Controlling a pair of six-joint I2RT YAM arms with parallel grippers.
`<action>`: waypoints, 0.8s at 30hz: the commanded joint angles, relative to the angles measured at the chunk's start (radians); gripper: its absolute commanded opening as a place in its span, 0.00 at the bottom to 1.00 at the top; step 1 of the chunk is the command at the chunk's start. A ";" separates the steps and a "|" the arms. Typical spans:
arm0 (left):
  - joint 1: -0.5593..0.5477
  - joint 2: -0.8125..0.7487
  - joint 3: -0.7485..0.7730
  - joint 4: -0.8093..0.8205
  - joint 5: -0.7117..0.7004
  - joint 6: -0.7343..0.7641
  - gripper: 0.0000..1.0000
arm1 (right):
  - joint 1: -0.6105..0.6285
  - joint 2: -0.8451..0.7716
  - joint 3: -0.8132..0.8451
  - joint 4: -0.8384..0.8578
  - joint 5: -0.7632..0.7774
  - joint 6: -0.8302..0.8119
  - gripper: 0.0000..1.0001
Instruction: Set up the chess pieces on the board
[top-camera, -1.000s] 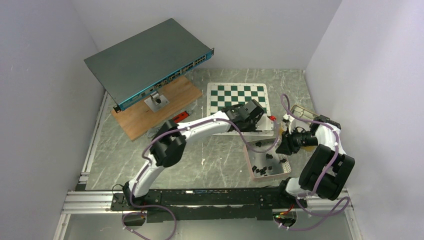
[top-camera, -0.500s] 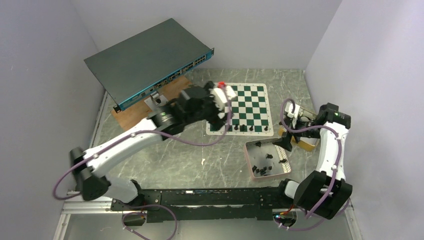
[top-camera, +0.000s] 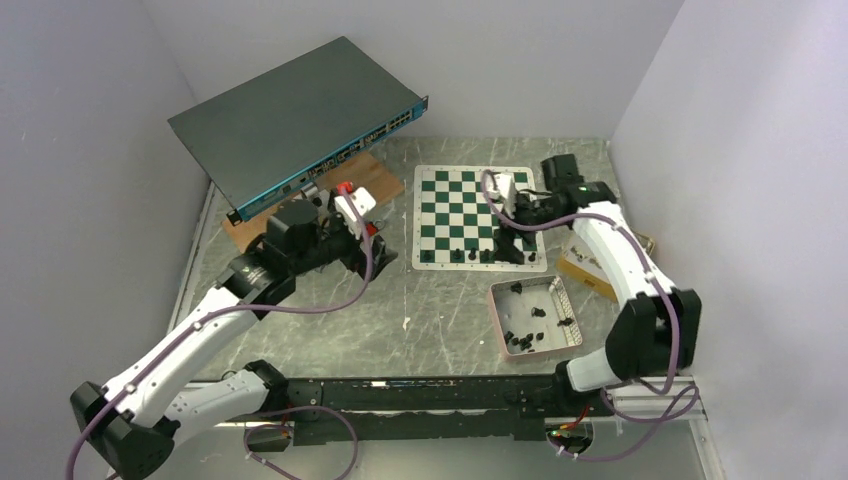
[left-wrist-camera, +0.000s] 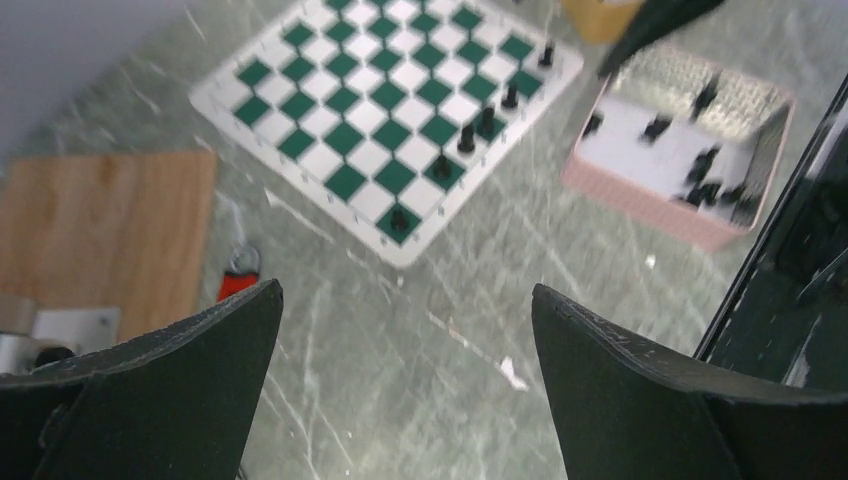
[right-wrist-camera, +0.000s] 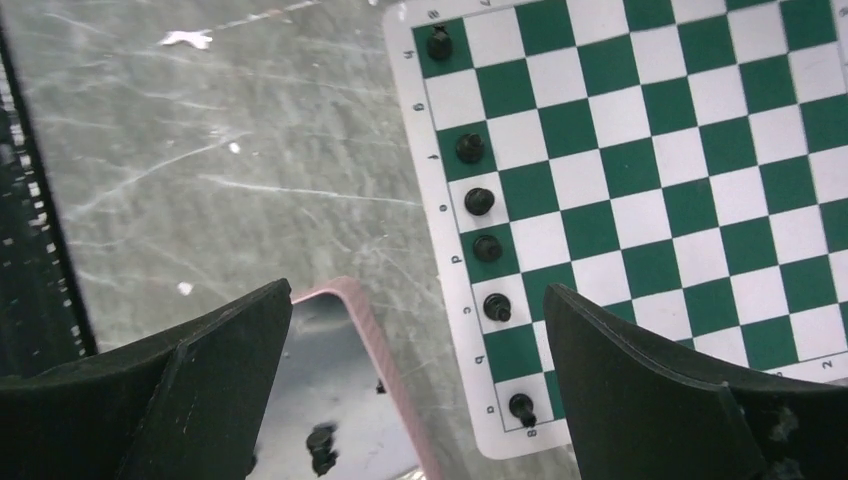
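Note:
The board of green and white squares lies at the back middle of the table. Several black chess pieces stand in a row along its near edge, seen too in the left wrist view and the right wrist view. More pieces lie in the pinkish-rimmed tray. My left gripper hangs open above bare table left of the board, nothing between its jaws. Open and empty too, my right gripper hovers over the board's near right corner.
A grey network switch stands tilted on a stand over a wooden board at the back left. A small red object lies beside that wood. A yellowish box sits right of the board. Side walls close in both sides.
Both grippers have opened. The left arm swung from over the board's near edge back to the left. The right arm moved from beside the tray up over the board's right side.

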 joint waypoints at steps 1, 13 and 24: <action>0.000 0.030 -0.055 0.046 -0.012 0.070 1.00 | 0.102 0.107 0.071 0.133 0.282 0.219 0.98; 0.003 0.024 -0.062 0.025 -0.064 0.085 1.00 | 0.116 0.334 0.115 0.185 0.394 0.379 0.63; 0.003 0.033 -0.059 0.020 -0.044 0.090 1.00 | 0.136 0.400 0.105 0.224 0.378 0.433 0.58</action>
